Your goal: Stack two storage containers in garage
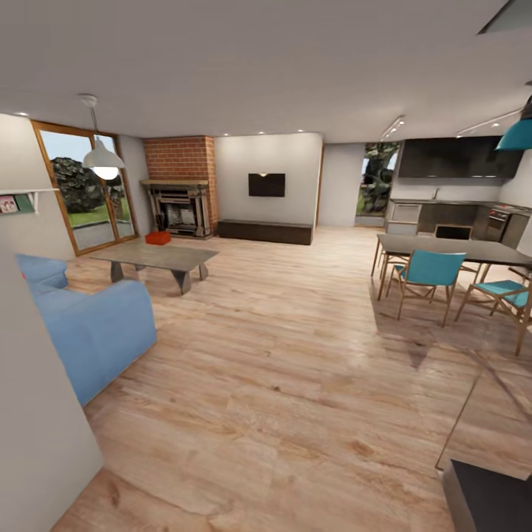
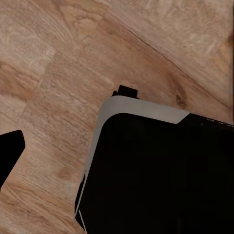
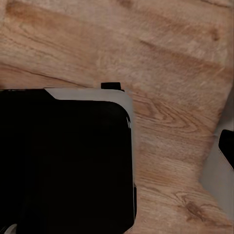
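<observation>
I am in the living room, on its light wood-plank floor (image 1: 295,355). One orange-red storage container (image 1: 157,237) sits on the floor far ahead to the left, in front of the red brick fireplace (image 1: 179,196) and behind a low grey coffee table (image 1: 157,258). The second container is out of view. The long low dark bench (image 1: 264,231) runs along the far white wall. In the left wrist view one dark fingertip (image 2: 9,156) hangs over the planks beside my black base (image 2: 161,170). The right wrist view has another fingertip (image 3: 227,146), with nothing held.
A blue sofa (image 1: 89,325) stands close on the left beside a pale wall (image 1: 37,414). A dark dining table (image 1: 458,250) with teal chairs (image 1: 430,272) is on the right, with a kitchen counter (image 1: 443,214) behind it. A glass door (image 1: 85,185) is at the far left.
</observation>
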Available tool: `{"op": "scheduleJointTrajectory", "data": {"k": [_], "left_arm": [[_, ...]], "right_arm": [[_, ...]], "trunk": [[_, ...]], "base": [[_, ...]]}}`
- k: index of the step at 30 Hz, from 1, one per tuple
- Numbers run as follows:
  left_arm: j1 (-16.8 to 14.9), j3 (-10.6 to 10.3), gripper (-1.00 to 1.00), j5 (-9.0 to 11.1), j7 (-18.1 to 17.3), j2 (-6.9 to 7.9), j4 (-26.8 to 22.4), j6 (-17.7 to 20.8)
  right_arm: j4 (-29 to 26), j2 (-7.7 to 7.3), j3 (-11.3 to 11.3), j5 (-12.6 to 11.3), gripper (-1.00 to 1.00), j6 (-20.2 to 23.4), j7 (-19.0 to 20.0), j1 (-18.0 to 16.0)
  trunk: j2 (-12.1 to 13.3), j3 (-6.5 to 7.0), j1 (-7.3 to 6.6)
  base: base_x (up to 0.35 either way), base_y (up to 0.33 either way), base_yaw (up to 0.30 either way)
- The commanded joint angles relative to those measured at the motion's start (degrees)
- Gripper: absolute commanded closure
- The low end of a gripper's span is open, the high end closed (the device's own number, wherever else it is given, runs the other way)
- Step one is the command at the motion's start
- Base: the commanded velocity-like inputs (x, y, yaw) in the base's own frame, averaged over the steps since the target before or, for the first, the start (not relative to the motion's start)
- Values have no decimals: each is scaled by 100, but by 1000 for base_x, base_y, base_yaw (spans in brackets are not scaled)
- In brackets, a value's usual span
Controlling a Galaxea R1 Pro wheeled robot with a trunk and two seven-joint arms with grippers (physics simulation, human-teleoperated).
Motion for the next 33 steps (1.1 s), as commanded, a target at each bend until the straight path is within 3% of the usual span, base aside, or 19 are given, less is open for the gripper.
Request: {"op": "scheduleJointTrajectory", "data": {"k": [1,33], "left_arm": [[-4,16,-100,15,8,-1,4,-16],[-4,16,-100,15,8,-1,4,-7]], "right_arm": [[18,2,49,-56,-100,-34,-3,-8],[18,7,49,-56,-100,-34,-8,-8]], "trunk": [[-5,-8,4],[-5,-8,4]], "base": [[324,0,0],[324,0,0]]}}
